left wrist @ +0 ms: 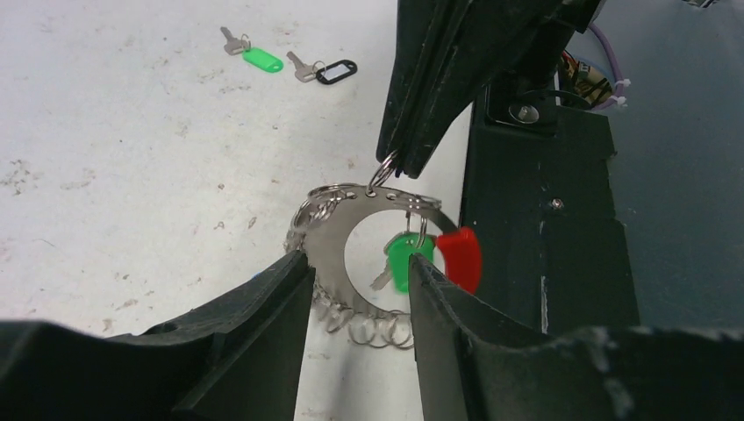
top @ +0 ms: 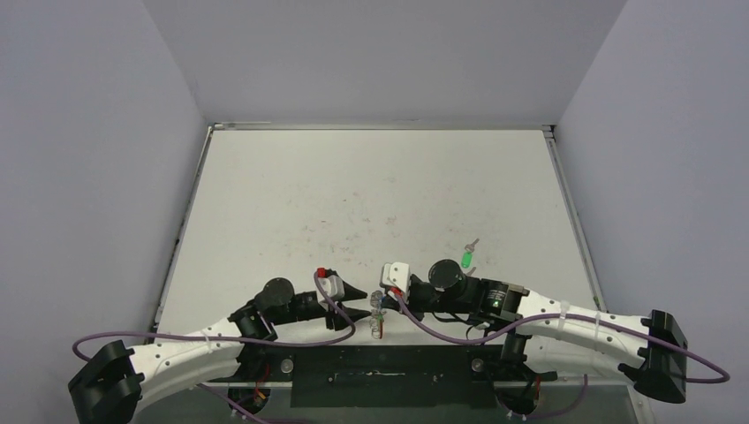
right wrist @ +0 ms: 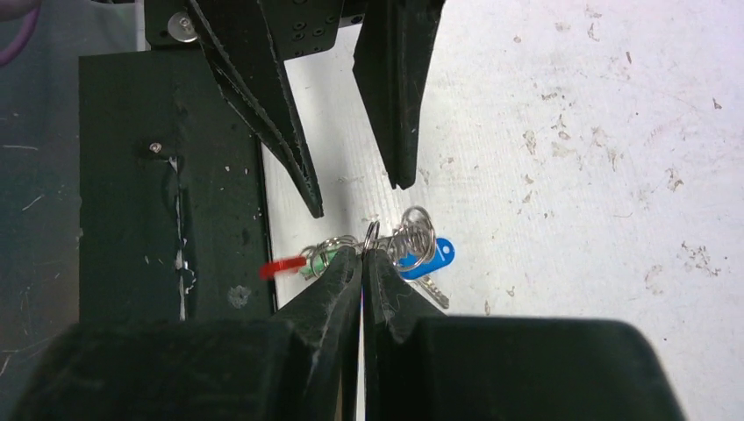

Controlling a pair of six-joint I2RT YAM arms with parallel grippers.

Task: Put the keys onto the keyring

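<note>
Left wrist view shows the task partly done: a green key (left wrist: pixel 401 260) already hangs on the keyring (left wrist: pixel 338 232), next to its red section (left wrist: pixel 460 258). The right wrist view shows a blue key (right wrist: pixel 432 259) on it too. Still loose on the worktop (left wrist: pixel 114 175) are a green-tagged key (left wrist: pixel 255 56) and a silver key (left wrist: pixel 303 67) that touches a black loop (left wrist: pixel 337 71). They lie well apart from the ring, toward the right edge, so at least these remain to be threaded, I judge.

The keyring hangs close to the middle of the worktop's near edge, just beside the black base plate (left wrist: pixel 544 263). The right gripper (right wrist: pixel 361 254) reaches in well above the worktop with its fingers pressed together and pinches one of the ring's small wire loops. The left gripper (left wrist: pixel 358 263) faces it with its jaws about half apart. They stop just short of the ring's body without visibly clamping it. The ring's lower edge is clear of the worktop.
</note>
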